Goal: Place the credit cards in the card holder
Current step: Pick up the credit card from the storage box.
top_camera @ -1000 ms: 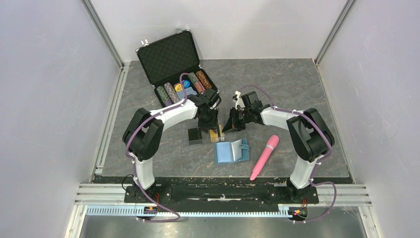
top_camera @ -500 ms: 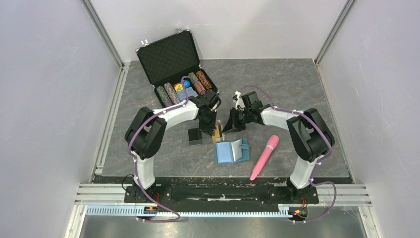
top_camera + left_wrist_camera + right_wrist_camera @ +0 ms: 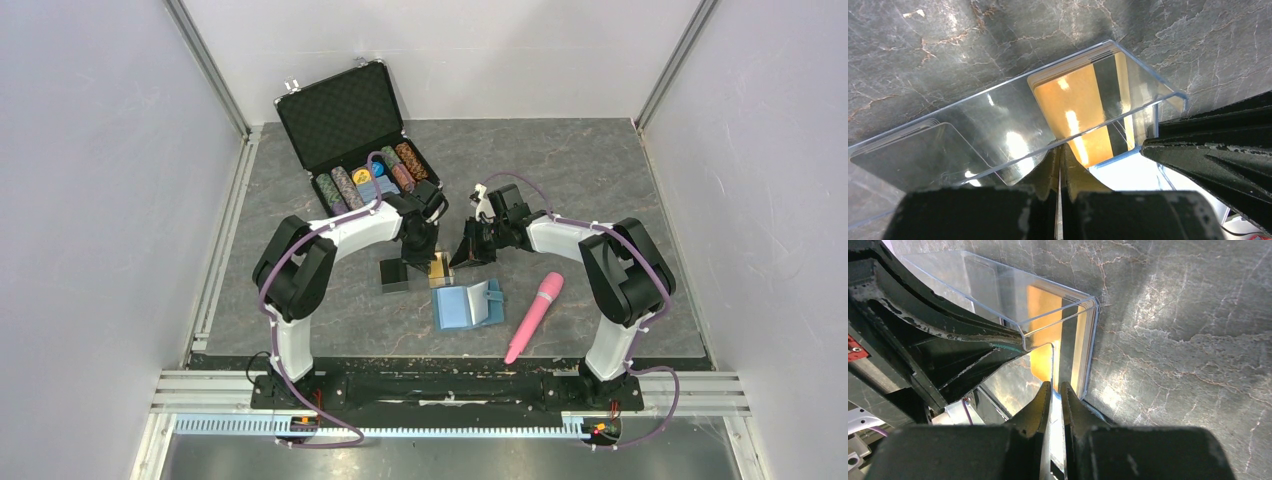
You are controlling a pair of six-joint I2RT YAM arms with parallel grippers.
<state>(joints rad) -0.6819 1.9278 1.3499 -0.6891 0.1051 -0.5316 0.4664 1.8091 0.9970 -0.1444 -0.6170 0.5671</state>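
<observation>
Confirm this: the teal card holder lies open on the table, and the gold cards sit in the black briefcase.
Wrong: the gold cards sit in the clear box, not the briefcase; the left wrist view shows it. The card holder does lie open on the table.

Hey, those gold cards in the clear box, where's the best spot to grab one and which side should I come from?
Likely the top card's long edge facing the darker stack, coming from above. The gold cards lie flat in a corner of the clear box, walls close beside the other edges; only that side has room for jaws.
</observation>
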